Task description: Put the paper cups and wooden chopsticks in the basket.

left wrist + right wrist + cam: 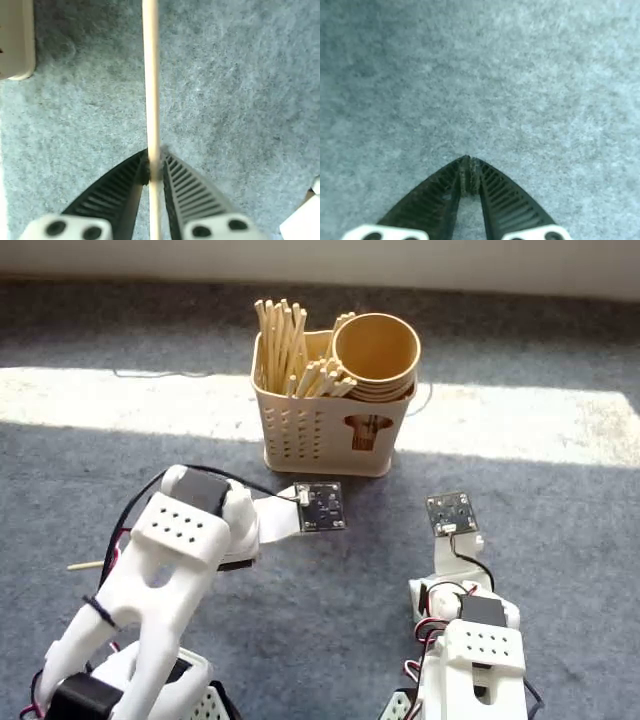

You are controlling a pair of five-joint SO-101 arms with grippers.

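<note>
A cream plastic basket [330,435] with slotted walls stands on a grey carpeted bench [340,620], at the far side of it from the two arms. Inside it, a bundle of wooden chopsticks [285,340] stands upright on one side. A stack of brown paper cups [375,350] sits beside the bundle, mouths up, rising above the rim.

The left gripper [155,157] is low over the carpet, near a bottom corner of the basket. Its black ribbed fingers [120,185] are clamped on a single wooden chopstick [150,75]. The stick runs straight out past the fingertips and back between the fingers. From above, one end of a stick pokes out from under the left arm, on the side away from the right arm.

The right gripper [470,162] hangs over bare carpet, apart from the basket. Its fingers are pressed together with nothing between them.

A band of sunlight [120,400] crosses the bench around the basket.
</note>
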